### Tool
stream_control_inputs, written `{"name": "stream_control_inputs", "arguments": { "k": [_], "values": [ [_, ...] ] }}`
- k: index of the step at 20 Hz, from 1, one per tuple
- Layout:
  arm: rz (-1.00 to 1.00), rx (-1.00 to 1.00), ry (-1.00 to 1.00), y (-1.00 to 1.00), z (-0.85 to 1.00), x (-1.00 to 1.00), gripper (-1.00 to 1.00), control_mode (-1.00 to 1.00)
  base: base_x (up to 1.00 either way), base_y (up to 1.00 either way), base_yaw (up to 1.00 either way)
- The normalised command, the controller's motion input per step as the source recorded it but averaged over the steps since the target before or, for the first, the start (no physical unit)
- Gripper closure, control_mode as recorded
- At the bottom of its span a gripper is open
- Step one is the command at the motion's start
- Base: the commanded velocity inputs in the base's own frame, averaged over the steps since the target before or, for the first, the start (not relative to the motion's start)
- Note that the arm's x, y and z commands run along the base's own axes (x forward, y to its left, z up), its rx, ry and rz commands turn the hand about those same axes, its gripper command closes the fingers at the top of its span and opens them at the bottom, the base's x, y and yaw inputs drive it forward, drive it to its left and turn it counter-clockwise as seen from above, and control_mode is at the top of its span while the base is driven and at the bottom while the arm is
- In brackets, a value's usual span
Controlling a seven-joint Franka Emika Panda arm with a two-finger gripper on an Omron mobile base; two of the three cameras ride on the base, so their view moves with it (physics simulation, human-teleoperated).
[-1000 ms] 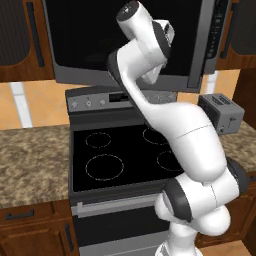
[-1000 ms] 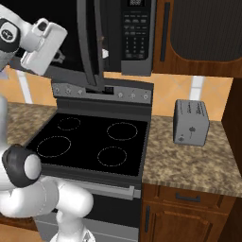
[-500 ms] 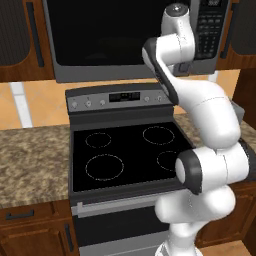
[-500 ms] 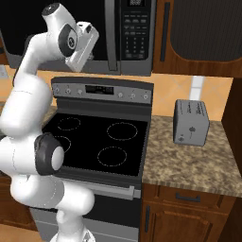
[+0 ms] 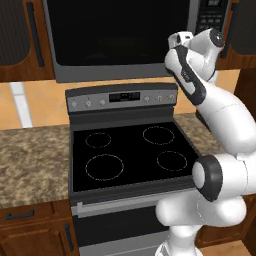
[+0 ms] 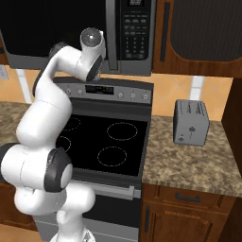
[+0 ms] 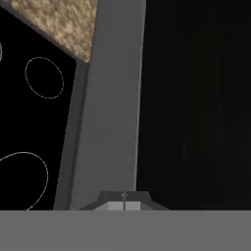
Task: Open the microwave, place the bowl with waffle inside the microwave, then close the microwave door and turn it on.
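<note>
Flanking the stove, a toaster stands on granite counter.

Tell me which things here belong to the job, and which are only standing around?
Belong to the job:
- microwave, its keypad on the right
- microwave door, shut
- gripper, shut, close to the door's grey frame

Only standing around:
- stove
- toaster on the counter
- cabinets

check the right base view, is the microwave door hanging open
No, the microwave door sits flush against the microwave, its handle beside the keypad.
</note>
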Motion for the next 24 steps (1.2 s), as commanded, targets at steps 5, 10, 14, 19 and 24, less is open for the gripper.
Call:
{"name": "stream_control_inputs", "arguments": {
  "k": [5, 10, 14, 19, 24],
  "values": [
    [0.26, -0.03, -0.56, -0.02, -0.15, -0.71, 1.00, -1.00, 0.00, 0.00, 0.00],
    [0.11, -0.18, -0.33, 0.00, 0.03, -1.00, 1.00, -1.00, 0.00, 0.00, 0.00],
    [0.03, -0.12, -0.22, -0.23, 0.25, -1.00, 1.00, -1.00, 0.00, 0.00, 0.00],
    [-0.03, 0.05, -0.12, -0.82, 0.75, -0.48, 1.00, -1.00, 0.00, 0.00, 0.00],
    [-0.11, 0.08, -0.02, -0.99, 0.64, -0.22, 1.00, -1.00, 0.00, 0.00, 0.00]
  ]
}}
